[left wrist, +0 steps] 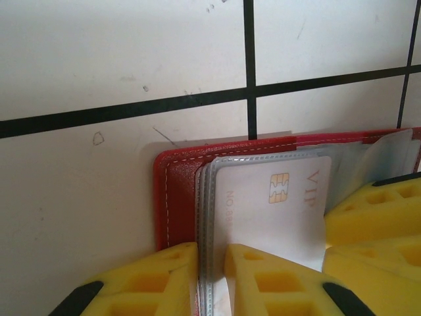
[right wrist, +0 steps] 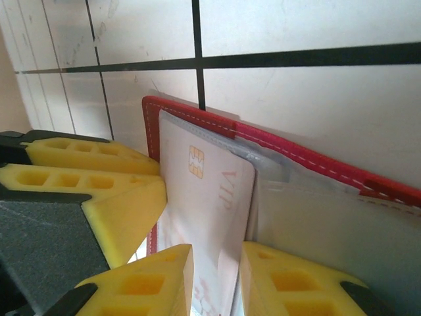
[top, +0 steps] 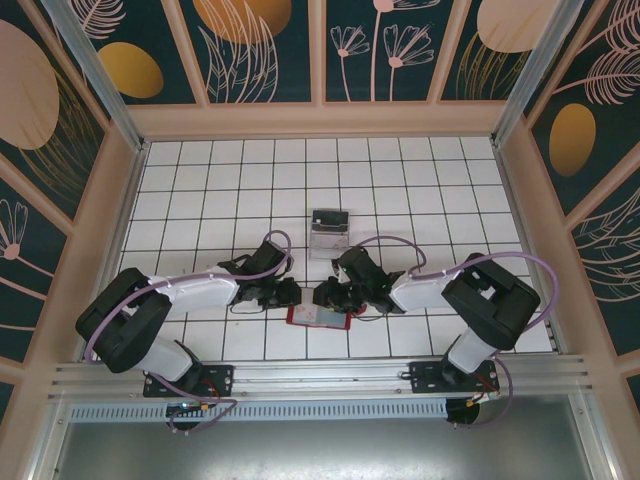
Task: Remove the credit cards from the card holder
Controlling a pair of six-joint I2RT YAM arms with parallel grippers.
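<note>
In card holder, credit card lower edge hidden.

Card holder on table, card seemingly half in its pocket, box behind.

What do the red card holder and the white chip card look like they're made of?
The card holder looks like faux leather: smooth red, with white stitching along the edge. The white card seems to be stiff plastic with a slight sheen, a gold chip and VIP lettering.
</note>
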